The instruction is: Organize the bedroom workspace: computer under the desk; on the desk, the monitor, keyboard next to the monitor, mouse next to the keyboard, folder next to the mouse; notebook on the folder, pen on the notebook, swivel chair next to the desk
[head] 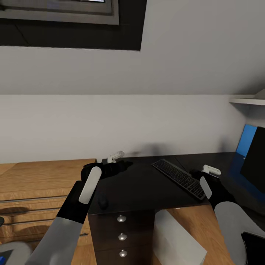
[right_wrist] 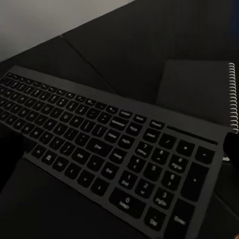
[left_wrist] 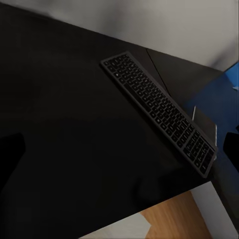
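Monitor (head: 254, 158) cut off at frame edge

Domestic room fitted as a home-office corner, rendered in simulation. Sloped white ceiling (head: 191, 48) with a dark-framed skylight (head: 70, 22) overhead, suggesting an attic-type room. Plain pale wall (head: 110, 125) behind. Black worktop (head: 147, 184) with three drawers (head: 122, 235) bearing round silver knobs, directly ahead of the left pincer (head: 115, 156). Black keyboard (head: 179, 177) lying on the worktop between the two pincers, just beside the right pincer (head: 211, 170). Dark monitor (head: 254, 162) beyond the right pincer, blue glow at its edge. Spiral-bound notebook (right_wrist: 199, 94) past the keyboard. Light-grey computer (head: 176, 239) on wood flooring (head: 198, 224) under the worktop. Wooden chest (head: 40, 191) outboard of the left pincer. White shelf (head: 246, 99) high on the wall.
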